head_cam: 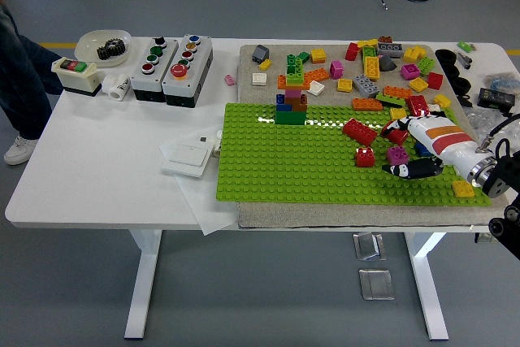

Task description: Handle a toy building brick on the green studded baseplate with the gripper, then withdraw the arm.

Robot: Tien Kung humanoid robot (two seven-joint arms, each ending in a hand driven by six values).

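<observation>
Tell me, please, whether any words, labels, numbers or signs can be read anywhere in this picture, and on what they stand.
None can be read.
Push-button boxes: coloured buttons show, but any markings are too small to tell.
Switch box with a red and a green button: no legible print.
White switch plate: blank as far as can be seen.
Right hand in white, with orange patches: no lettering made out.

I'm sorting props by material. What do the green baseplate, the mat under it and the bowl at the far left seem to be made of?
Green baseplate: apparently hard moulded plastic, glossy; its studs catch white glare. Mat: looks like grey-beige felt or woven fabric, matt, with a fuzzy surface. Bowl: white, smooth, slightly shiny; ceramic or plastic, the view cannot settle which.
</observation>
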